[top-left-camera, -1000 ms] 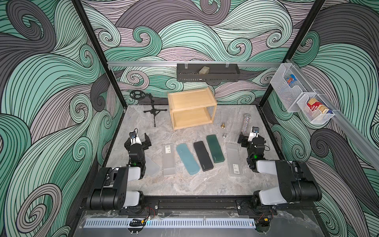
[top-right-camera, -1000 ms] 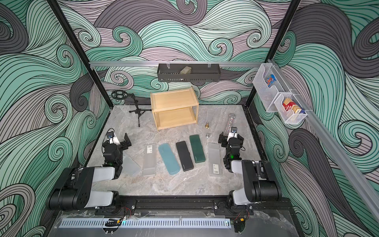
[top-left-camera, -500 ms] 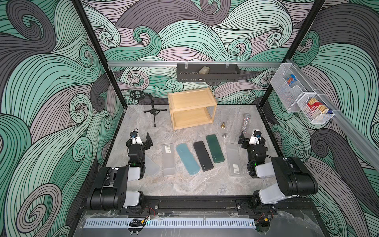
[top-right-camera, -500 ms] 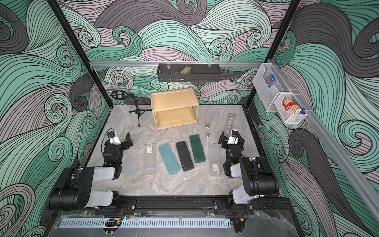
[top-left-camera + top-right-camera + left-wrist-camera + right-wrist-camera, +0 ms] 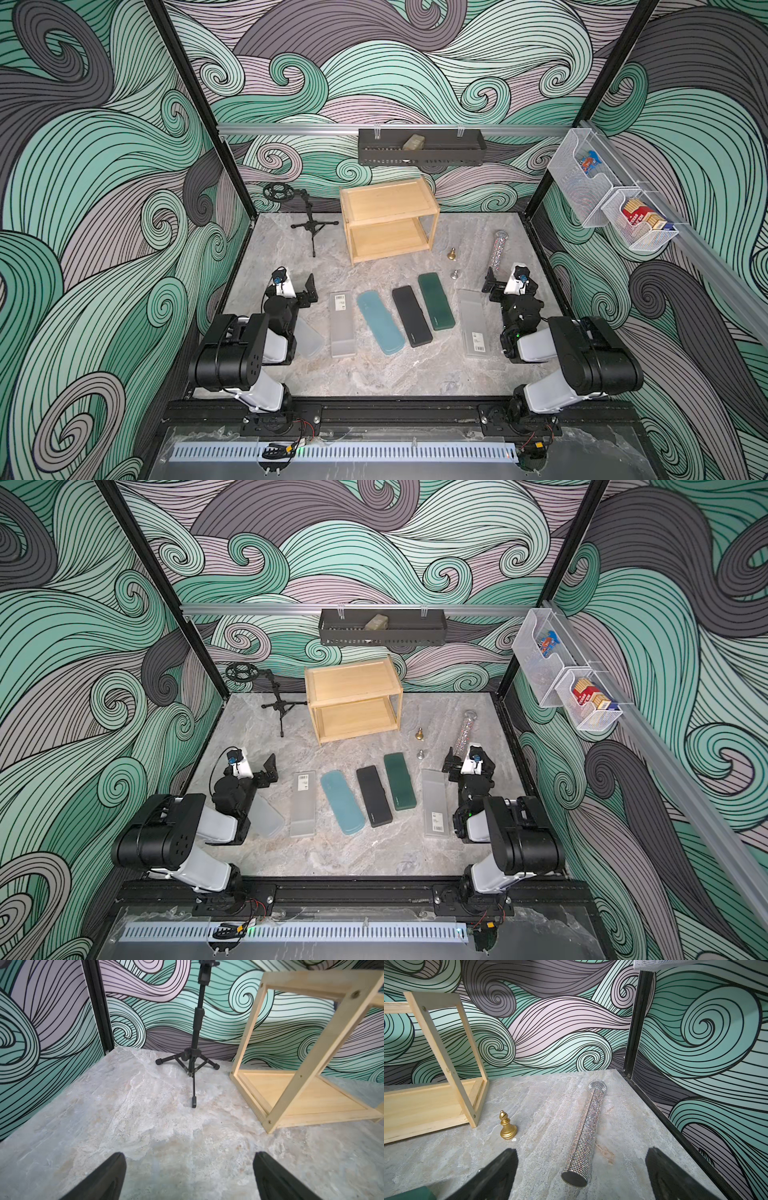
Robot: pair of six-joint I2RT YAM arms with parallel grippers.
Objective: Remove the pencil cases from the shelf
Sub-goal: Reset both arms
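On the marbled tabletop [image 5: 374,374] the wooden shelf [image 5: 388,208] stands near the back wall. In front of it and well apart from it, six pencil cases lie flat in a loose row: a first frosted case [image 5: 311,343] partly under the left arm, a second frosted case [image 5: 342,324], a light teal case [image 5: 380,322], a black case [image 5: 411,316], a dark green case [image 5: 434,301] and a third frosted case [image 5: 473,324]. The left claw [image 5: 189,1155] and the right claw [image 5: 581,1150] sit at either end of the row, each with jaws spread wide and gripping nothing.
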